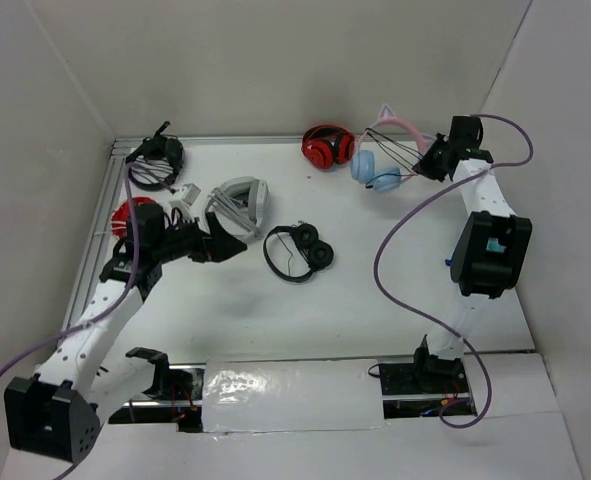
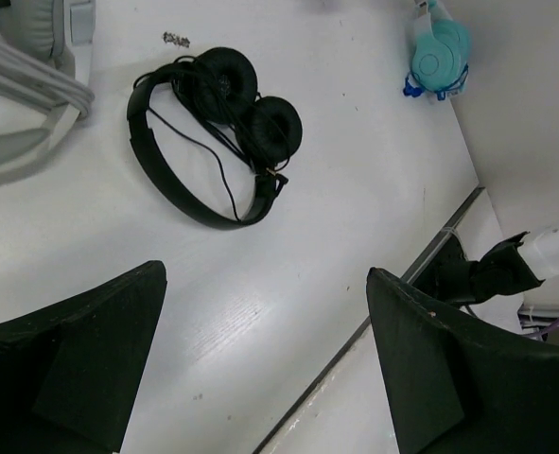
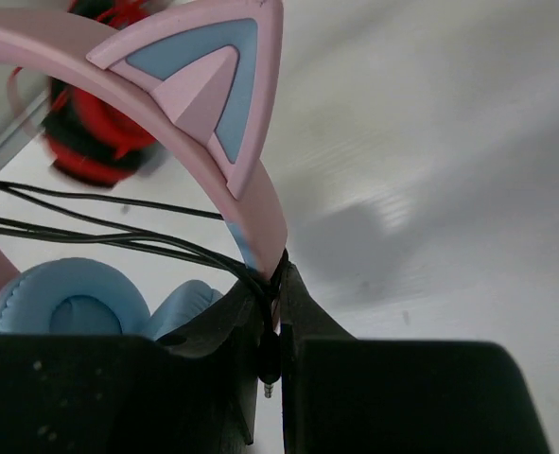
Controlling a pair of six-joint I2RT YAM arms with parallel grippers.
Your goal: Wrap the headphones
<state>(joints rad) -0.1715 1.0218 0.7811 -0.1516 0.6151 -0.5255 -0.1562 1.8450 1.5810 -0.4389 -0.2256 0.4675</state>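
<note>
Currently the headphones (image 1: 377,172) hang in the air over the back right of the table (image 1: 375,300), just beside a red pair (image 1: 327,147). Their pink cat-ear headband rises toward the right end effector (image 3: 277,293), whose fingers are pinched together on the dark cable (image 3: 90,236) near its plug, against the headband. The left end effector (image 2: 265,369) hangs spread wide above the table, near a small black pair (image 2: 213,132).
</note>
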